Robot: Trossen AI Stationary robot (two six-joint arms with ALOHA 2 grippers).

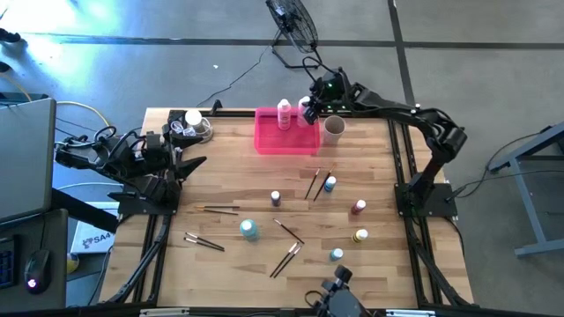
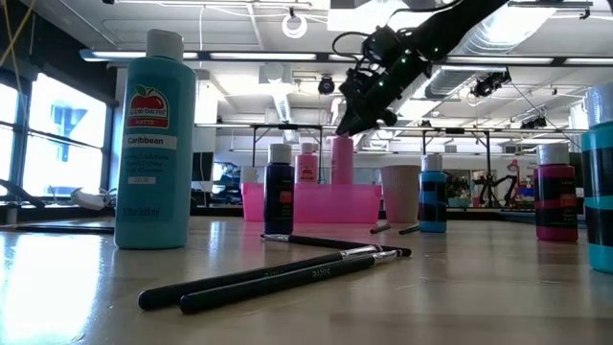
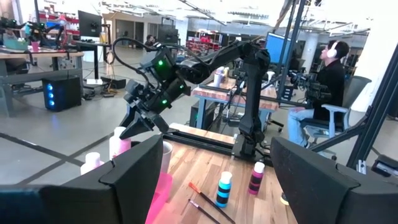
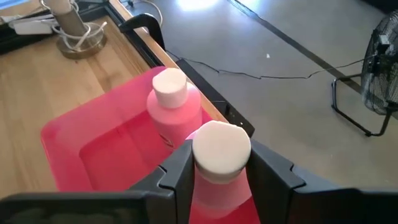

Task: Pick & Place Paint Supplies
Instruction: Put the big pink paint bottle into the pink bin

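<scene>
Currently, I had the right gripper positioned over the far end of the pink tray, its jaws partly closed on a pink white-capped bottle, gripped by the cap. A second pink bottle already stood upright in the tray, just beside the held one. The beige cup stood just outside the tray, near the gripper.

I judged the step in hand to be the placement of the held bottle into the tray. For a clean release, I noted the following points:

1. Keep the bottle vertical during descent; the wrist view showed it close to the standing bottle, so any tilt risked knocking that one over.
2. Lower until the base rests on the tray floor before opening. The low view showed the bottle's lower part hidden behind the tray wall, so I could not tell how much descent remained.
3. Open the jaws only a little, then lift straight up, clear of both caps.

The left gripper waited wide open and empty at the left edge of the table. A teal bottle, several tiny bottles and the paintbrushes lay scattered on the table, not yet collected.
</scene>
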